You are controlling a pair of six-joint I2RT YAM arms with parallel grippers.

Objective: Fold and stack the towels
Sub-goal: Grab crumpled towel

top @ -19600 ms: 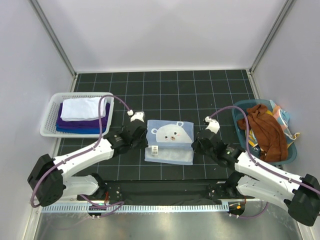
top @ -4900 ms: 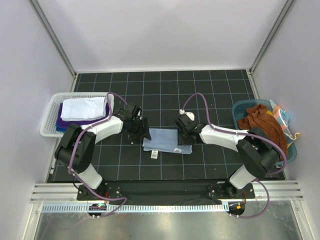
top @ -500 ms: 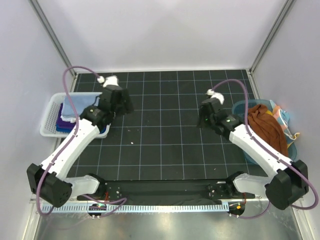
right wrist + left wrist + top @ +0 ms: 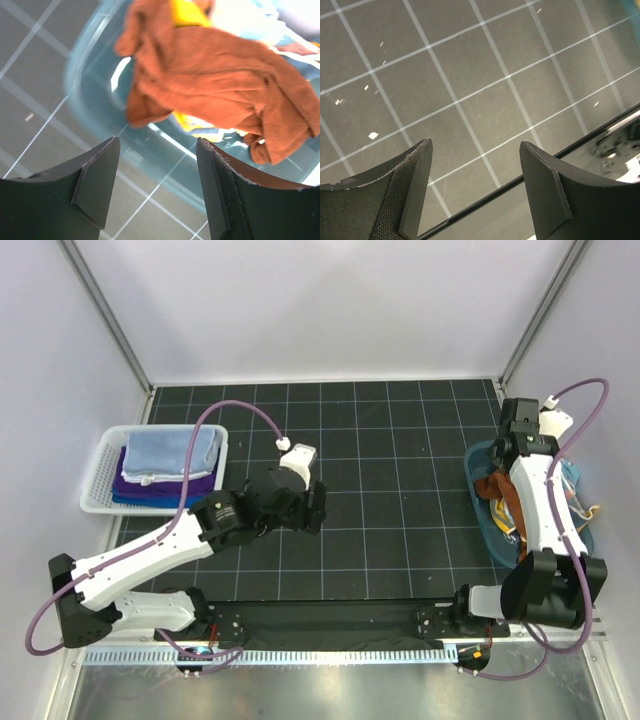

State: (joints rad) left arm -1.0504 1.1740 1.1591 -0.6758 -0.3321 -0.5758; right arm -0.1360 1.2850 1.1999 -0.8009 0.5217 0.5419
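Note:
A light blue folded towel (image 4: pixel 168 452) tops the stack of towels in the white basket (image 4: pixel 95 502), with purple and dark blue ones under it. A crumpled rust brown towel (image 4: pixel 225 85) (image 4: pixel 497 486) lies in the teal tub (image 4: pixel 95 85) (image 4: pixel 478 462) over yellow-striped cloth (image 4: pixel 187 12). My right gripper (image 4: pixel 157 142) (image 4: pixel 515 428) hovers open over the tub's left rim, with nothing between its fingers. My left gripper (image 4: pixel 475 145) (image 4: pixel 314 508) stands open and empty over the bare black mat at mid-table.
The black gridded mat (image 4: pixel 380 440) covers the table between the basket on the left and the tub on the right. White walls close in the back and both sides. The mat's front edge and a metal rail (image 4: pixel 615 155) show in the left wrist view.
The left arm has left the basket and risen over mid-table. The right arm has swung right to the tub and its jaws have spread wider. The light blue towel stays on the stack.

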